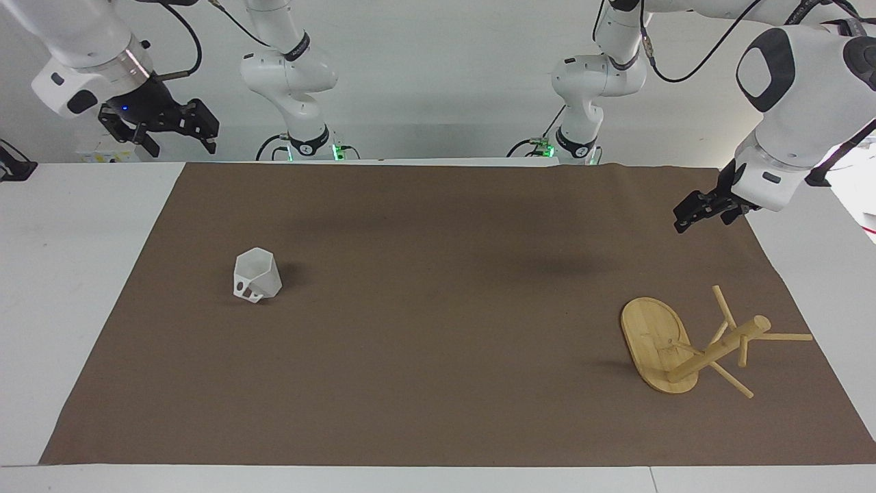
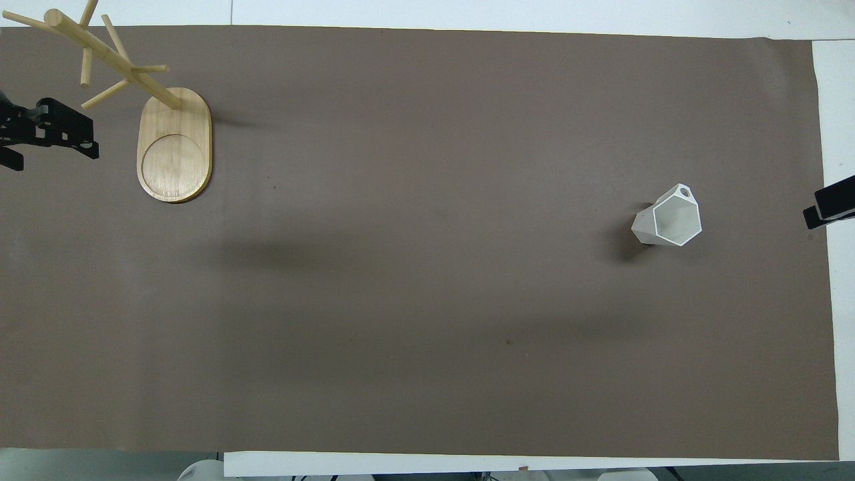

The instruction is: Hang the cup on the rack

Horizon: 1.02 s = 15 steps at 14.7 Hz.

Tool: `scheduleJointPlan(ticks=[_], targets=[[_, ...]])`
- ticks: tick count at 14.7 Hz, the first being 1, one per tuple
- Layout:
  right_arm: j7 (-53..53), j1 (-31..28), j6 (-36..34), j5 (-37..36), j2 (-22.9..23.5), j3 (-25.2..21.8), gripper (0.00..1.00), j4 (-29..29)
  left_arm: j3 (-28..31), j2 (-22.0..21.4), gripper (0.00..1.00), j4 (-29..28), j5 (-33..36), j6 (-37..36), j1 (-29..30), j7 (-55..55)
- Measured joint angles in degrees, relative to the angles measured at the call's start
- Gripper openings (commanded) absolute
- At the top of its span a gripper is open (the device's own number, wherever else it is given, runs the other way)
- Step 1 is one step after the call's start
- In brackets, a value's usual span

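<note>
The brown mat [image 1: 438,329] lies bare across its middle, giving open passage between the two objects on it. The cup [image 1: 257,275] stands alone toward the right arm's end, with free room on every side and its mouth open upward. The rack [image 1: 691,346] stands toward the left arm's end, upright on its oval base; its pegs stick out around the pole and narrow any approach from the side. The left gripper [image 1: 692,213] hangs in the air near the rack, fingers apart. The right gripper [image 1: 179,137] hangs raised off the mat's corner, fingers apart, well apart from the cup
</note>
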Motion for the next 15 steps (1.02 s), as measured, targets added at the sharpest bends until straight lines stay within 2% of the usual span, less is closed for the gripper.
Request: scheduleJointPlan(ticks=[11, 13, 15], targets=[[-0.09, 1.51, -0.28, 0.04, -0.04, 0.91, 0.99, -0.31, 0.0, 0.0, 1.0, 0.0, 0.0, 0.0, 0.0, 0.0], [-6.01, 1.45, 2.22, 0.04, -0.07, 0.99, 0.99, -0.66, 0.0, 0.0, 1.0, 0.0, 0.0, 0.0, 0.0, 0.0], [-18.4, -0.31, 6.96, 0.21, -0.04, 0.73, 0.99, -2.17, 0.0, 0.0, 1.0, 0.0, 0.0, 0.0, 0.0, 0.0]])
